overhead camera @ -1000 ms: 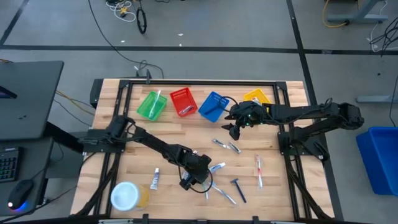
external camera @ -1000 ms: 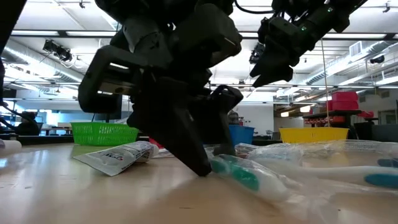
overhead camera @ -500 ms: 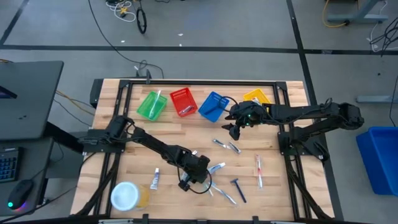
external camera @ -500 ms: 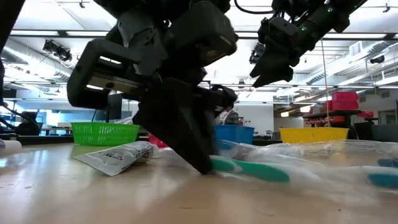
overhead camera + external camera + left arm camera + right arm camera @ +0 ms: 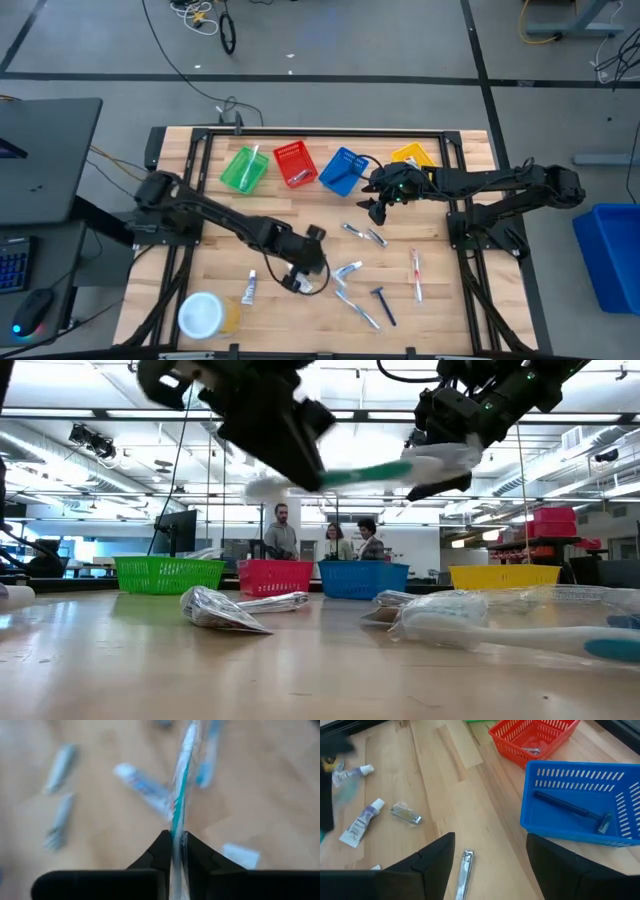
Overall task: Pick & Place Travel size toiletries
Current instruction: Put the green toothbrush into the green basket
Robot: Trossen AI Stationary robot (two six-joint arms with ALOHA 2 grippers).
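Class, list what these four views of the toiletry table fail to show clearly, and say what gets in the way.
- Print on the tubes: too small to read in the right wrist view.
- Left gripper, shut on the toothbrush: the table items behind are blurred in its wrist view.
- Green basket contents: too small in the high view; its wall hides them in the low view.

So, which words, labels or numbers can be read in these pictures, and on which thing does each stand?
None can be read.
Small tube: coloured print, too blurred.
Wrapped toothbrush in the left gripper: no readable text.
Blue basket, red basket: no labels show.
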